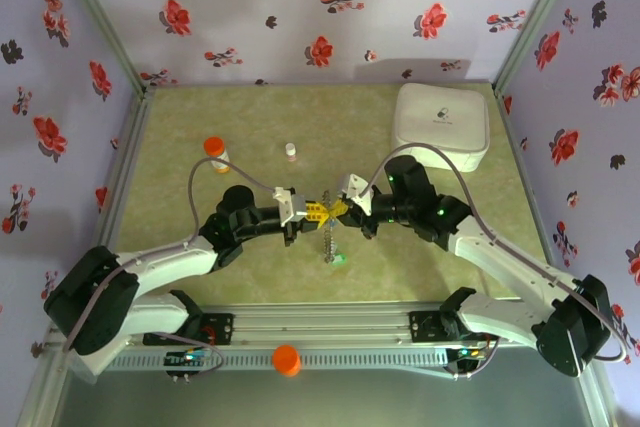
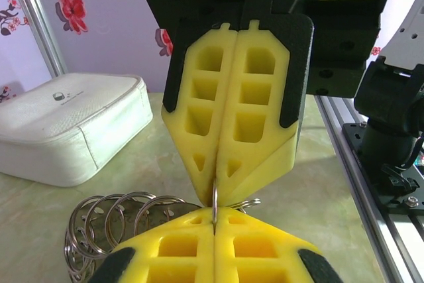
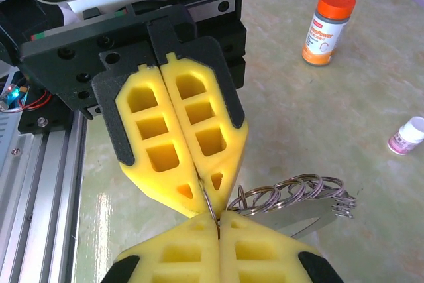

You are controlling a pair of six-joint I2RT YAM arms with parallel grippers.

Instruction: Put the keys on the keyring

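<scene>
An orange-capped bottle (image 1: 216,154) stands upright on the table, well to the left of the white box (image 1: 443,125) and a little nearer the arms than it. A small white bottle (image 1: 290,151) stands between that bottle and the box, well apart from both.

The left gripper (image 1: 318,212) is left of the box and nearer the arms than it, above the middle of the table. Its yellow fingers are pressed together, clamped on a thin wire of the keyring (image 2: 214,205). The wire runs out of the seam between the fingertips across to the right gripper's fingertips.

A cluster of split rings (image 2: 109,225) hangs from the keyring, just below the box's near corner in the left wrist view. In the top view a short chain of metal drops from the pinch point. The green key (image 1: 338,259) lies at its lower end, farther from the box than either gripper. Whether the green key is threaded on the loop cannot be told. No other key can be made out.

The right gripper (image 1: 341,209) meets the left one tip to tip, on the side closer to the box. Its fingers are likewise closed, and they grip the same wire from the opposite end.

The white box itself sits flat against the far right corner of the table.
</scene>
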